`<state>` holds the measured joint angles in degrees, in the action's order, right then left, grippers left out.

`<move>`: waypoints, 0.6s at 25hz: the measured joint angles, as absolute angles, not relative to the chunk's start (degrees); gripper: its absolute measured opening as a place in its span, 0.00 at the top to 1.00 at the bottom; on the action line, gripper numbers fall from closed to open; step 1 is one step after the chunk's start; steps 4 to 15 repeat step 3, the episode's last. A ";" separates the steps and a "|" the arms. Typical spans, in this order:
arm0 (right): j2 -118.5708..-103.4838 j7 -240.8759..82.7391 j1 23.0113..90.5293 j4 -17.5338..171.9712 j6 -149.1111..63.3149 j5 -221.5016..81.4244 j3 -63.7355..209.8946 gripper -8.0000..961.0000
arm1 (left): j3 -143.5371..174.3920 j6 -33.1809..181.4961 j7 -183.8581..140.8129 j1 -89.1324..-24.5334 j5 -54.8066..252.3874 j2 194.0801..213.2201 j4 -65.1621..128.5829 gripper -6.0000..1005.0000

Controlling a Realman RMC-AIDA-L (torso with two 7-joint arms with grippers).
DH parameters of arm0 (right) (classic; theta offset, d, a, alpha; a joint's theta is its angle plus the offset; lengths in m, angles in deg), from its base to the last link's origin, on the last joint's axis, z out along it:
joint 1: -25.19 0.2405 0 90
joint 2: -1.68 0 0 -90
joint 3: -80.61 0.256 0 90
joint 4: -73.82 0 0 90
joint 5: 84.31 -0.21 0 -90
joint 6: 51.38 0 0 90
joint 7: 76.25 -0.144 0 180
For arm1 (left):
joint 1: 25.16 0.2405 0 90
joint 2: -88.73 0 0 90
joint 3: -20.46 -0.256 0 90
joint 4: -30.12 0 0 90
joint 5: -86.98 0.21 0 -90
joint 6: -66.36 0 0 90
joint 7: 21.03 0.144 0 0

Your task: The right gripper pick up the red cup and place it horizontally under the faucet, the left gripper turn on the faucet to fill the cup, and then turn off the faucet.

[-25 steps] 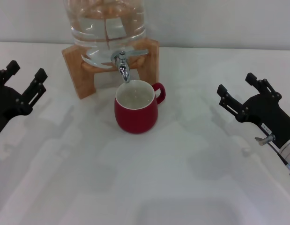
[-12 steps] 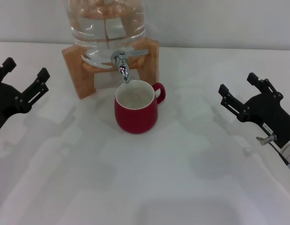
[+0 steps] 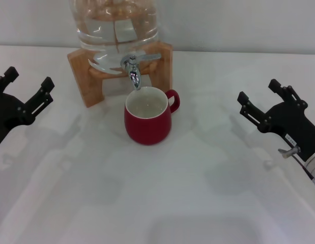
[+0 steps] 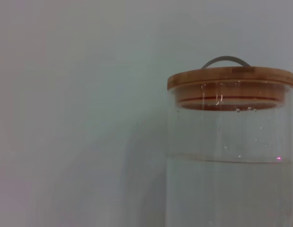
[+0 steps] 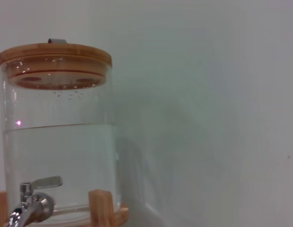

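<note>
While parked at table's point(image 3: 208, 168) far sides, left gripper point(image 3: 26, 89) and right gripper point(image 3: 263, 98) both spread open, empty. Between them, red cup point(image 3: 147, 122) upright below faucet point(image 3: 133, 68), apparently not touching spout. Glass jar point(image 5: 58, 137) part-filled.

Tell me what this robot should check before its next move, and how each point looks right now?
1. Red cup upright on the table: ok.
2. Cup directly beneath the faucet spout: ok.
3. Water running from the spout: none visible, ok.
4. Water left in the glass jar: ok, a water line shows partway up.
5. Left gripper open and apart from the faucet lever: ok, off to the left side.
6. Right gripper open and apart from the cup: ok, holding nothing.
7. Water level inside the cup: cannot tell.
</note>
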<state>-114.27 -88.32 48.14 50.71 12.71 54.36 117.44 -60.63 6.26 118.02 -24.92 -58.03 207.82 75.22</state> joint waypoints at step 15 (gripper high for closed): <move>-114.30 -88.29 48.45 50.60 12.54 54.71 117.16 0.09 | -60.63 6.27 118.02 -24.99 -58.03 207.82 75.04 0.11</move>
